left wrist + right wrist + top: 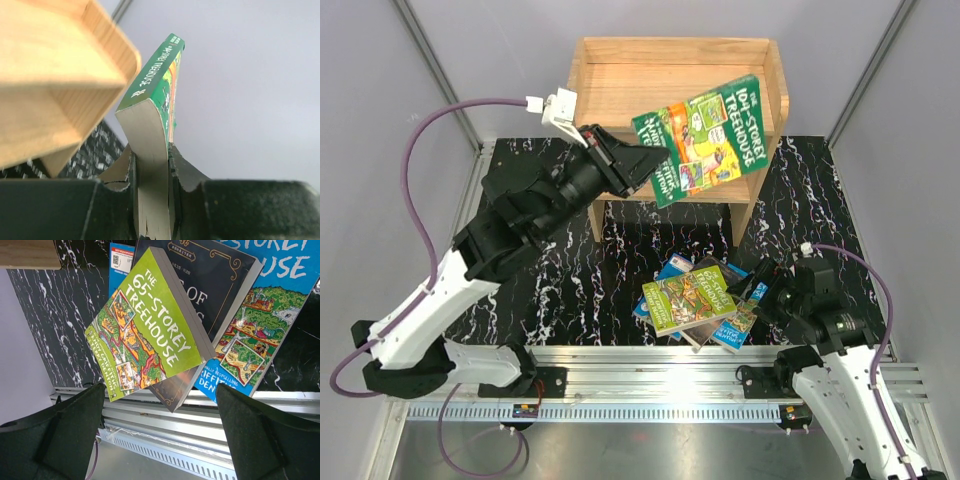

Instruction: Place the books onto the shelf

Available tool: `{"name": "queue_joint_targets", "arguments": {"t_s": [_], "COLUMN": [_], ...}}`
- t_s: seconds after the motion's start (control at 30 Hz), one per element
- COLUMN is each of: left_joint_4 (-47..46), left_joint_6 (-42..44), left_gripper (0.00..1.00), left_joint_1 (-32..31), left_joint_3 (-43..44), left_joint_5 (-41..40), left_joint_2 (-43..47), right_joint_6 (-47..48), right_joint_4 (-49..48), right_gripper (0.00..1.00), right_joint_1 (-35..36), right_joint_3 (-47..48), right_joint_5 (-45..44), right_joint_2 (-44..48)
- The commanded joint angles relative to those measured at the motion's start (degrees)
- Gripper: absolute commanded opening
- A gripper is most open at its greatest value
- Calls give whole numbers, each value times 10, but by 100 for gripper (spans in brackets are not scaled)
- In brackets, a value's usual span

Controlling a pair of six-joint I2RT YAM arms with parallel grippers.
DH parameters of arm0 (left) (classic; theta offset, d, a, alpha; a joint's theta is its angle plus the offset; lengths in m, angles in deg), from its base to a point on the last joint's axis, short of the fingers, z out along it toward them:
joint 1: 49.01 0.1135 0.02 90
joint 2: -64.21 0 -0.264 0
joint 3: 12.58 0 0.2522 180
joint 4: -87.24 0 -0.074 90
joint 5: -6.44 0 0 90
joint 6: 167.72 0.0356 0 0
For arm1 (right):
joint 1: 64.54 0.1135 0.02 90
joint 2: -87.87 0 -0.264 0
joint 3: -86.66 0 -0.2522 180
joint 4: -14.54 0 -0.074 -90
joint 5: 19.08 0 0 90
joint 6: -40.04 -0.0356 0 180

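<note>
- The books are split: one green book (715,140) hangs tilted in the air over the front right part of the shelf (620,75), while the others lie in a loose pile by the near edge of the worktop (560,290), right of its middle.
- The left gripper (638,165) is clenched on the green book by one end only. The wrist view shows the pages bowing above the grip. With so much weight hanging free, the book may sag, swing or slip out.
- Part of the green book seems to overhang the shelf's front edge. Let go here, it could tip forward and drop to the worktop.
- The shelf's raised right rim is close to the book's far end. A careless push could catch the cover on it or shove the shelf.
- The right gripper (160,430) stands wide and empty over the pile. A lime book (150,335) lies askew on a dark book (215,285), with a blue book (260,340) beneath. A grab may take two at once, or slide the top one towards the worktop's near edge.
</note>
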Motion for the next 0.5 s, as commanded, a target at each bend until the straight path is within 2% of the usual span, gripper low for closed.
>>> {"name": "queue_joint_targets", "arguments": {"t_s": [0.0,0.13,0.3,0.47], "left_joint_4": [-124,-238,-372,-331], "left_joint_6": [11,-12,-29,-60], "left_gripper": [0,0,0,0], "left_joint_1": [-2,-1,-2,-3], "left_joint_3": [35,0,10,147], "left_joint_5": [-51,-167,-281,-367], "left_joint_2": [-38,-71,-136,-243], "right_joint_6": [-3,-3,-4,-6], "right_joint_4": [5,5,5,6], "right_gripper": [100,100,100,100], "right_joint_1": [5,5,4,5], "right_joint_3": [11,11,12,12], "right_joint_5": [-18,-20,-24,-27], "right_joint_2": [9,17,30,47]}}
